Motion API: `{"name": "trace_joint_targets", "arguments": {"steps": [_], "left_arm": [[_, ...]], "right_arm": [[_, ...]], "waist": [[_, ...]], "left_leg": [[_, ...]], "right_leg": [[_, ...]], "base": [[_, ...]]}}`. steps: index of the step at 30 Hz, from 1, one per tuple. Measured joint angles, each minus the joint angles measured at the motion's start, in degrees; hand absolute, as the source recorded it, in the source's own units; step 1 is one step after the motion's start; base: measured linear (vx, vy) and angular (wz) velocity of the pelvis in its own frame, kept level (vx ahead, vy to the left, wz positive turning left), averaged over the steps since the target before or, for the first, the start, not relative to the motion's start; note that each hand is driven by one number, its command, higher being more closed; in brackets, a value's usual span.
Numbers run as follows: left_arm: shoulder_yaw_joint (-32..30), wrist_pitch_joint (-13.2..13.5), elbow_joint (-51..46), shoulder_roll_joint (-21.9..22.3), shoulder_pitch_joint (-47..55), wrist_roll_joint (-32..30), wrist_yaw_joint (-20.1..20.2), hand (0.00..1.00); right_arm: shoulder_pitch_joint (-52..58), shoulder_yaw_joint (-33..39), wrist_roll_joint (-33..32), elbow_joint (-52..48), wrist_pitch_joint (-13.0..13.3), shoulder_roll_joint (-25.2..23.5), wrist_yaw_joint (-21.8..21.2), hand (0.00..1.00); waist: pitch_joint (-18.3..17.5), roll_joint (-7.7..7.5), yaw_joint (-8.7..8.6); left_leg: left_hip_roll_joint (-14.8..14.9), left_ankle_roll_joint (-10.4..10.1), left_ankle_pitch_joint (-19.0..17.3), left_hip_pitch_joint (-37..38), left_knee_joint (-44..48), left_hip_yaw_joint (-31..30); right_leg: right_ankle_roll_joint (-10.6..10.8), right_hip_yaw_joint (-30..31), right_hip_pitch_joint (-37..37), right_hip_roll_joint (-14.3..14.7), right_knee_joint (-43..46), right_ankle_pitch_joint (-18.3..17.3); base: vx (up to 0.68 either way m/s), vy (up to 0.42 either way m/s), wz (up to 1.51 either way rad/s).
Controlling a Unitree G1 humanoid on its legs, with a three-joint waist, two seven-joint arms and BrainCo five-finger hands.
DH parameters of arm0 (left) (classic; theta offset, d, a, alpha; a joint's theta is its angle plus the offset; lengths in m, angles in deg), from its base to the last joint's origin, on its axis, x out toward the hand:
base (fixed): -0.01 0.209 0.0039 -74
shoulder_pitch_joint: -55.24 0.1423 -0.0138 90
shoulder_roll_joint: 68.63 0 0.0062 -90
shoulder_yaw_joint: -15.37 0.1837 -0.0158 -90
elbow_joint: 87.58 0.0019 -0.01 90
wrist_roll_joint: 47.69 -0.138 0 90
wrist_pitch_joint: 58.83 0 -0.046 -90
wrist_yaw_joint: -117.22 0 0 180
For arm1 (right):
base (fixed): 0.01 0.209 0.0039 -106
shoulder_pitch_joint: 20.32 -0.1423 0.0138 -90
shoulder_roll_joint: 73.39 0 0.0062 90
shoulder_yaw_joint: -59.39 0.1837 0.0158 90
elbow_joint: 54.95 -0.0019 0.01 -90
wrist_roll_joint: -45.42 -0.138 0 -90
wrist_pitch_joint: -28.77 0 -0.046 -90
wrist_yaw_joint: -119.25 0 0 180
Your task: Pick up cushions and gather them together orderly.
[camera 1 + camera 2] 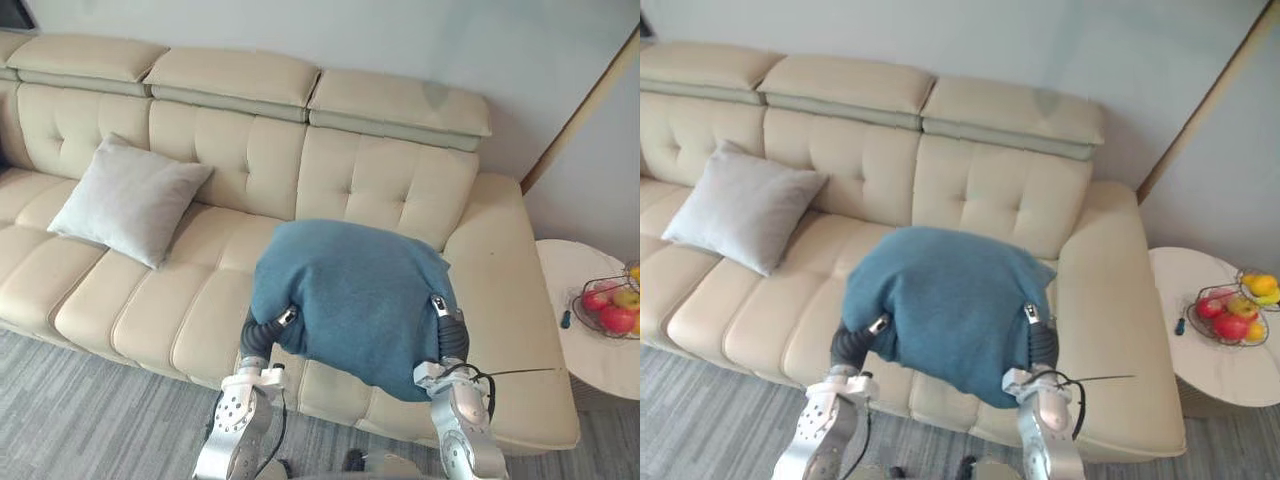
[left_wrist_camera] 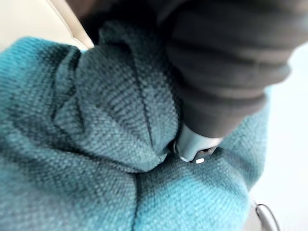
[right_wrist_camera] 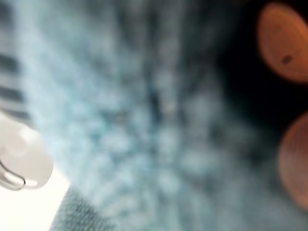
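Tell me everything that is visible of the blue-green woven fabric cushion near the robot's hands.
The blue-green woven fabric cushion is plump, roughly square with rounded corners, its coarse weave creased in the left wrist view. It is over the right end of the cream tufted sofa, broad face up. The left hand and right hand grip its left and right sides; whether it touches the seat is unclear.

Frame centre: teal cushion (image 1: 350, 300) blocks the sofa (image 1: 150, 300) seat there. Upper left: grey cushion (image 1: 128, 198) leans on the backrest. Seat between the two is bare — passable. Lower-left seat also bare. Right edge: side table (image 1: 590, 365) with fruit basket (image 1: 612, 303) — obstacle.
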Motion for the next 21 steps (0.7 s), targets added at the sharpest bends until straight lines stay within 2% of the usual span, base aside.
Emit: {"name": "trace_joint_targets", "arguments": {"steps": [2, 4, 5, 7, 9, 10, 11, 12, 15, 16, 21], "left_arm": [[0.2, -0.4, 0.0, 0.5, 0.0, -0.1, 0.0, 1.0], [0.4, -0.7, -0.7, 0.6, 0.7, -0.1, 0.7, 1.0], [0.4, -0.7, -1.9, 0.6, 1.8, -0.1, 0.9, 1.0], [0.4, -0.7, -3.0, 1.3, 2.4, -0.1, 1.0, 1.0], [0.4, -0.7, -3.9, 2.2, 2.5, -0.1, 1.1, 1.0], [0.4, -0.7, -3.9, 2.2, 2.5, -0.1, 1.1, 1.0], [0.4, -0.8, -3.9, 2.4, 2.6, -0.1, 1.3, 1.0], [0.4, -0.8, -3.9, 1.8, 3.1, -0.2, 1.4, 1.0], [0.5, -0.9, -3.9, 1.6, 3.9, -0.2, 1.5, 1.0], [0.5, -0.9, -3.9, 1.3, 4.3, -0.2, 1.5, 1.0], [1.0, -0.8, -3.9, 0.2, 5.1, -1.4, 1.9, 1.0]], "right_arm": [[0.8, 0.1, -0.8, -0.9, -0.2, 0.3, 0.0, 1.0], [2.7, 0.1, -1.6, -4.1, -0.2, 0.7, 0.0, 1.0], [3.6, 0.1, -1.5, -6.6, -0.1, 0.6, 0.0, 1.0], [3.7, 0.2, -1.5, -8.5, 0.1, 0.6, 0.0, 1.0], [3.7, 0.6, -1.5, -9.1, 0.5, 0.6, 0.0, 1.0], [3.7, 0.6, -1.5, -9.1, 0.5, 0.6, 0.0, 1.0], [3.8, 0.9, -1.5, -9.1, 0.5, 0.6, 0.0, 1.0], [3.8, 0.8, -1.4, -8.1, 0.3, 0.3, 0.0, 1.0], [4.0, 1.0, -1.2, -7.7, 0.0, -0.9, -0.1, 1.0], [4.2, 1.0, -0.9, -7.2, -0.1, -1.6, -0.1, 1.0], [5.9, 1.0, 2.2, -7.1, -0.2, -2.1, -0.1, 1.0]], "waist": [[0.0, 0.23, 0.08], [0.2, 0.56, 0.51], [0.2, 0.84, 1.25], [-0.3, 1.17, 1.77], [-0.6, 1.5, 2.02], [-0.6, 1.51, 2.02], [-1.3, 2.68, 1.95], [-2.1, 1.55, 1.84], [-2.5, -0.36, 1.31], [-2.5, -0.54, 1.34], [-2.9, -0.69, 1.49]], "left_leg": [[1.1, 0.0, 0.0, 0.0, 4.5, -0.9], [3.3, 0.0, 0.0, -0.9, 12.9, -0.8], [5.1, 0.3, -0.5, -3.1, 19.4, -1.0], [6.2, 0.6, -2.2, -5.4, 20.5, -2.6], [6.3, 0.6, -1.7, -5.7, 10.1, -7.1], [6.2, 0.6, -1.6, -5.7, 9.9, -7.2], [5.6, -1.2, 4.5, -4.5, 0.4, -10.9], [3.8, -4.2, 5.3, -2.4, -2.3, -12.0], [1.4, -3.5, 5.8, -1.1, -4.7, -10.0], [0.6, -3.3, 5.9, 0.3, -5.9, -9.5], [-1.2, -2.3, 7.2, 2.9, -9.8, -8.9]], "right_leg": [[0.0, -1.1, 3.7, 0.5, -2.3, 0.0], [-0.1, -0.9, 8.3, 1.7, -4.9, 0.1], [-0.7, 0.0, 10.6, 2.2, -6.4, -0.2], [-0.8, 1.0, 11.1, 2.1, -6.7, -0.3], [-0.8, 3.4, 11.1, 1.5, -6.7, -0.2], [-0.8, 3.4, 11.1, 1.5, -6.7, -0.2], [0.3, 4.5, 11.0, 1.8, -6.7, -0.3], [2.5, 6.9, 11.1, 0.7, -7.5, -0.2], [4.2, 8.2, 11.4, -1.9, -9.6, 0.8], [4.9, 8.7, 12.4, -2.6, -10.6, 1.2], [5.1, 9.6, 13.0, -4.0, -11.5, 1.2]], "base": [[0.23, -0.059, 0.19], [0.19, -0.011, -0.01], [0.18, 0.056, -0.31], [0.16, 0.083, -0.36], [0.13, 0.159, -0.38], [0.13, 0.241, -0.41], [0.17, 0.266, -0.45], [0.17, 0.261, -0.44], [0.08, 0.182, -0.24], [0.05, 0.158, -0.22], [-0.01, 0.061, -0.03]]}}
